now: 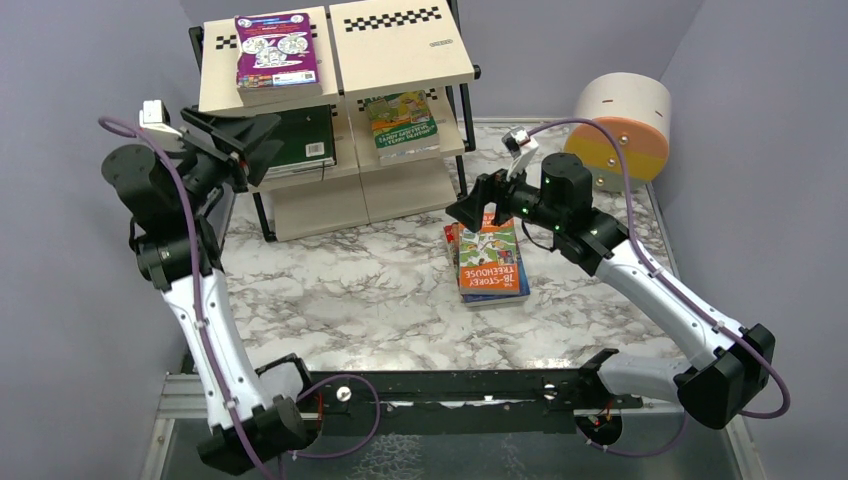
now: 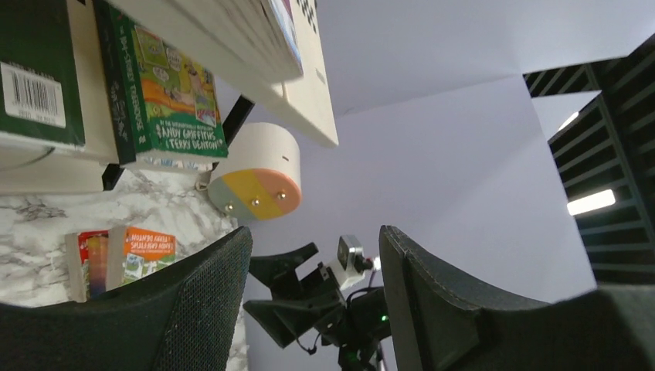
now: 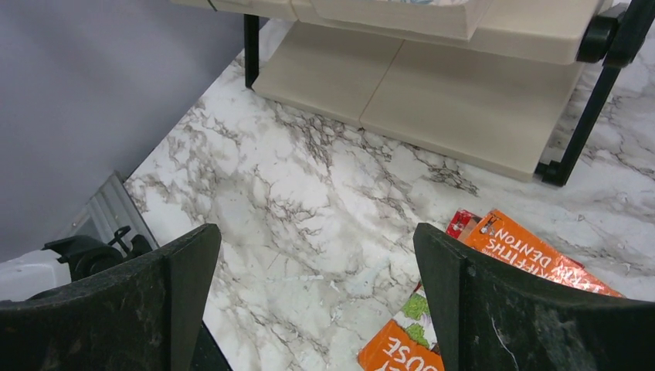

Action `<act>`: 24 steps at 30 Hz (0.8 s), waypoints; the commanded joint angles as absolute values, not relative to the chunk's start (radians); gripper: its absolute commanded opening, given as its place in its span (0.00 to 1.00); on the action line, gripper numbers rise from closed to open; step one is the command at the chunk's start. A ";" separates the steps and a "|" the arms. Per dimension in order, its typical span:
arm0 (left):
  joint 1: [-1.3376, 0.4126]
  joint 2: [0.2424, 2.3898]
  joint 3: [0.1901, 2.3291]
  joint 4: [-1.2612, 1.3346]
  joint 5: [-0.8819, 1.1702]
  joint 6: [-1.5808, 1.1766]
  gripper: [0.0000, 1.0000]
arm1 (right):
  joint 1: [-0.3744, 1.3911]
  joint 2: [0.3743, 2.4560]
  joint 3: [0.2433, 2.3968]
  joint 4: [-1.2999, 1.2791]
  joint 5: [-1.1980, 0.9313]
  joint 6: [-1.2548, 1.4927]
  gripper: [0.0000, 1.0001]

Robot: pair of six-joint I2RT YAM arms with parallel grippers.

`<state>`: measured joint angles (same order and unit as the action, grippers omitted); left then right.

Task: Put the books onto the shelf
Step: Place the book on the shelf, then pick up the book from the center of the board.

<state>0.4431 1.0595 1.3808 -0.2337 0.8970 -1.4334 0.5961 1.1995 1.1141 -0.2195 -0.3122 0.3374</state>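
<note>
Reaching left arm: it climbs from its base at 7 o'clock of the table (image 1: 350, 290), bends high at 9 o'clock and turns its forearm toward 2 o'clock. This puts the left pincer (image 1: 268, 148) at the left end of the middle tier of the shelf (image 1: 400, 50), close to the dark green book (image 1: 300, 140). Whether they touch cannot be told.
Left pincer: the fingers stand partly apart with nothing between them. In its wrist view the other arm shows through the gap.
Right arm: from its base at 5 o'clock it runs out to 4 o'clock, then folds back toward 11 o'clock. The right pincer (image 1: 468, 200) hangs over the far end of the table stack.
Right pincer: spread wide and empty, with bare marble showing between the fingers in its wrist view.
Shelf: one, at 12 o'clock of the table, with three tiers of two pale boards each.
Books on the shelf: three covers show. The purple book (image 1: 277, 50) lies flat on the top tier's left board. The dark green book is on the middle tier's left board and the green cartoon book (image 1: 403, 122) on its right board.
Books on the table: one stack just right of centre. The orange book (image 1: 492, 262) is on top and the red book (image 1: 452, 240) peeks out at its 10 o'clock corner. How many lie lower cannot be told.
Drum: one drum (image 1: 620, 125), at 2 o'clock, lying on its side.
</note>
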 commanded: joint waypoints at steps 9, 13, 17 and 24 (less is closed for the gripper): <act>0.435 0.705 1.191 -0.451 0.719 -1.121 0.55 | 0.597 1.149 1.028 -0.250 -0.108 0.368 0.98; 0.349 0.699 1.165 -0.507 0.660 -1.068 0.54 | 0.598 1.136 1.017 -0.252 -0.099 0.437 0.98; 0.290 0.763 1.261 -0.563 0.624 -1.020 0.54 | 0.598 1.100 0.986 -0.223 -0.113 0.496 0.97; 0.282 0.845 1.383 -0.567 0.628 -1.022 0.54 | 0.600 1.088 1.022 -0.293 -0.049 0.427 0.97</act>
